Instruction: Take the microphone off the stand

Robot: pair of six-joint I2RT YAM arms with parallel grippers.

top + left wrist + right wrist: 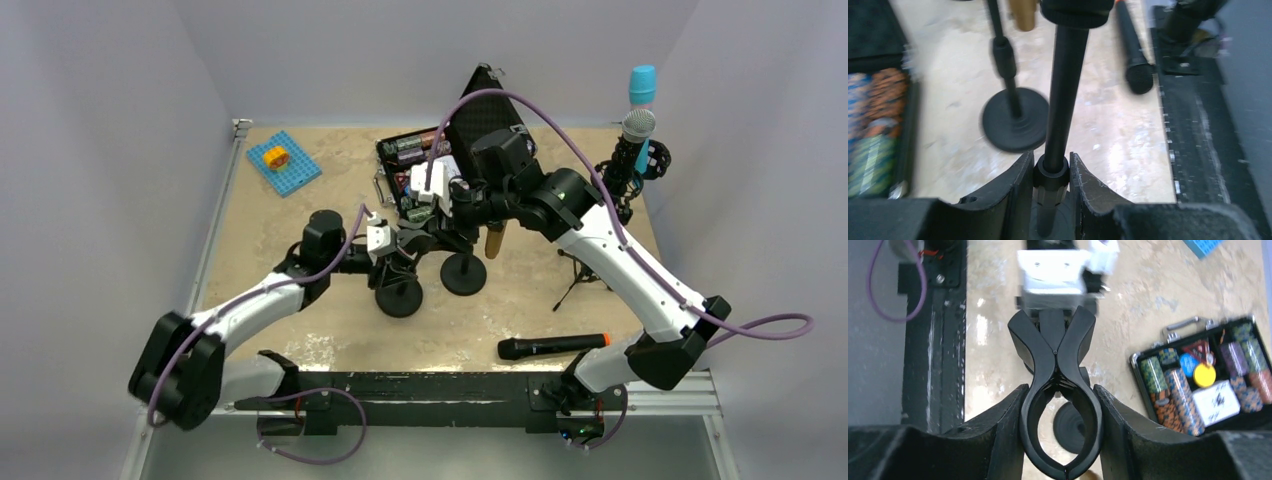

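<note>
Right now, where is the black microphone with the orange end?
In the top view, the black microphone lies flat near the table's front edge, on the right, beside the right arm's base.

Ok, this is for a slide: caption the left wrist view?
Left gripper clamps the stand pole; second stand, black microphone beyond.

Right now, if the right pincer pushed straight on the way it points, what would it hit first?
The black clip gripped in the right pincer; just beyond it, probably the other arm's white block, though depth is unclear.
</note>
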